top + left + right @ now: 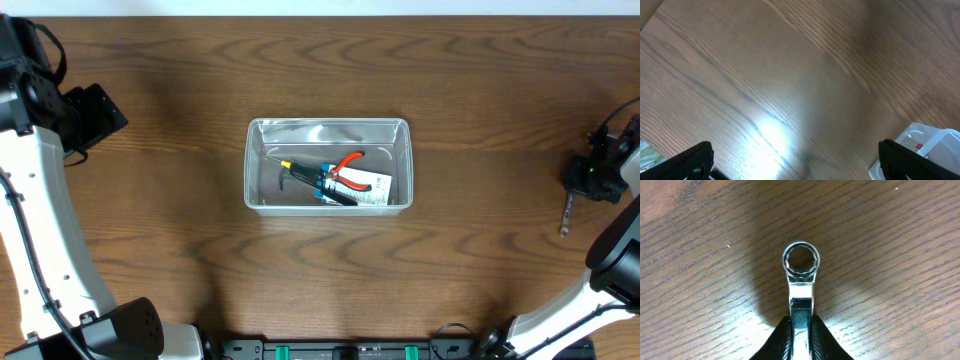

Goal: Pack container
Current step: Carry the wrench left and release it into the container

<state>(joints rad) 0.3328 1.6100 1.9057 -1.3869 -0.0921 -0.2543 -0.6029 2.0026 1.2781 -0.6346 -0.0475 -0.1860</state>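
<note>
The clear plastic container point(329, 124) stands at the table's middle; its corner shows in the left wrist view point(935, 145). Inside lie orange-handled pliers point(349, 163), a dark screwdriver point(300, 170) and a small blue-and-white box point(375, 188). My right gripper point(583, 180) is at the far right, well away from the container. It is shut on the shank of a silver wrench point(800, 265), whose ring end points away from the fingers point(801, 330); the wrench also shows in the overhead view point(567, 215). My left gripper point(795, 162) is open and empty above bare wood at the far left point(100, 115).
Brown wooden table point(180, 240) all round the container. The arm bases stand along the near edge point(340, 350). The right arm's link point(615, 250) runs down the right side.
</note>
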